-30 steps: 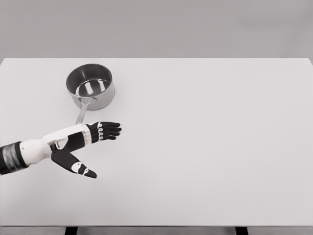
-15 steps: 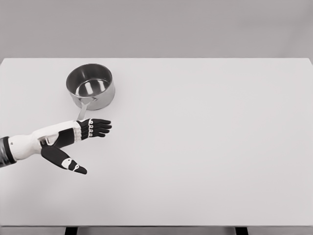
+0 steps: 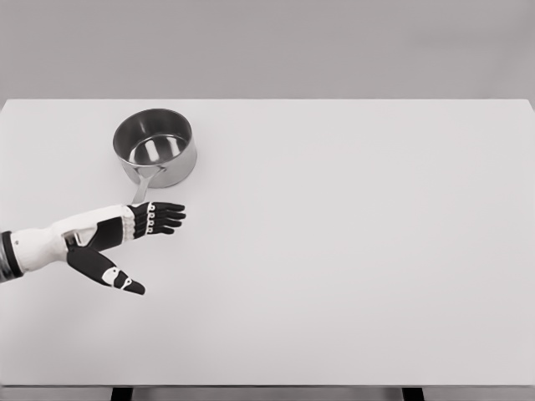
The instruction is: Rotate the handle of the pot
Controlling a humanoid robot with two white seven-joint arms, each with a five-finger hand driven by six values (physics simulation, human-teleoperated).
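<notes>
A steel pot (image 3: pixel 155 148) stands at the back left of the white table (image 3: pixel 351 234). Its thin handle (image 3: pixel 141 188) points toward me and slightly left. My left hand (image 3: pixel 125 242) comes in from the left edge and lies just in front of the pot, its black fingers (image 3: pixel 160 217) stretched out over the near end of the handle, hiding it. The thumb (image 3: pixel 113 274) sticks out toward me. This hand is open and holds nothing. No right arm shows.
Behind the table's far edge is a plain grey wall (image 3: pixel 334 50). Two dark table legs (image 3: pixel 122 393) peek out at the bottom edge.
My left hand has pulled back to the left and slightly away from me, now lying closer to the handle's end. The pot has not moved.
</notes>
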